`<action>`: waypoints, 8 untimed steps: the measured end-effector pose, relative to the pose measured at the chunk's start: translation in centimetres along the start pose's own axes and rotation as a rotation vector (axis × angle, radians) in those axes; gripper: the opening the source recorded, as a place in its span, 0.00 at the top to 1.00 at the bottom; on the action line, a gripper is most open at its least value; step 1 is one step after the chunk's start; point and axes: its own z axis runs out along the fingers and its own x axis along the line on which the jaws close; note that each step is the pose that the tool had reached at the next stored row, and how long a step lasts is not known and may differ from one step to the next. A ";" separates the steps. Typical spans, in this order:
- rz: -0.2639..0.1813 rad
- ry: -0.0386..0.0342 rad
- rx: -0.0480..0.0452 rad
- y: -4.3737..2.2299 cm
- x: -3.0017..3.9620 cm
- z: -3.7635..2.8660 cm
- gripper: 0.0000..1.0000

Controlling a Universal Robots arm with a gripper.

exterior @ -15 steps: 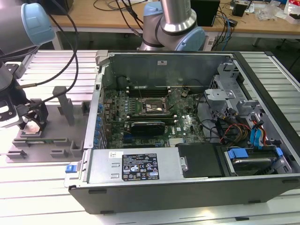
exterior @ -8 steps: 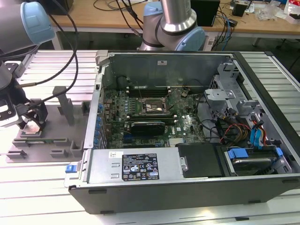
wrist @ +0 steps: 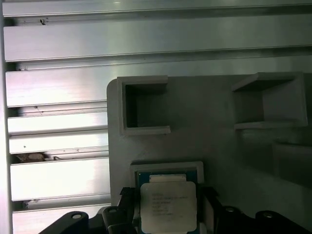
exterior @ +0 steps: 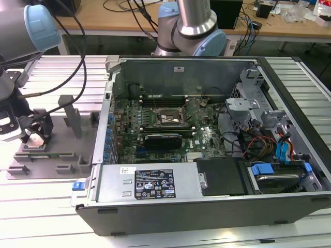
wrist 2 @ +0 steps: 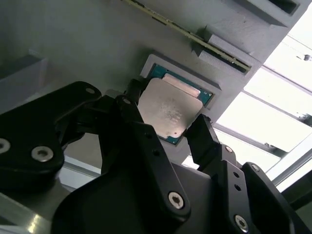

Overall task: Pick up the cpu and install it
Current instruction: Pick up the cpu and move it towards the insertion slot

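Slatted aluminium table (exterior: 51, 72), bright glare at near edge; wooden desk (exterior: 103, 25) behind, strewn with cables (exterior: 121, 6).

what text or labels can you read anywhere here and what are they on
Nothing reads clearly enough to quote.
cpu, first wrist view: a few faint lines of print on its metal lid, too blurred to read.
black label on the silver panel at the near side of the computer case: white print and symbols, too small to read.
small sticker on the case's far inner wall: too small to read.
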 end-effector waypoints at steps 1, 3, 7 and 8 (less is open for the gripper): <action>0.000 0.0000 0.0003 0.00 0.00 0.00 0.35; 0.000 0.0000 0.0005 0.00 0.00 0.01 0.35; 0.000 -0.0001 0.0010 0.00 0.00 0.01 0.37; 0.000 -0.0001 0.0012 0.00 0.00 0.01 0.45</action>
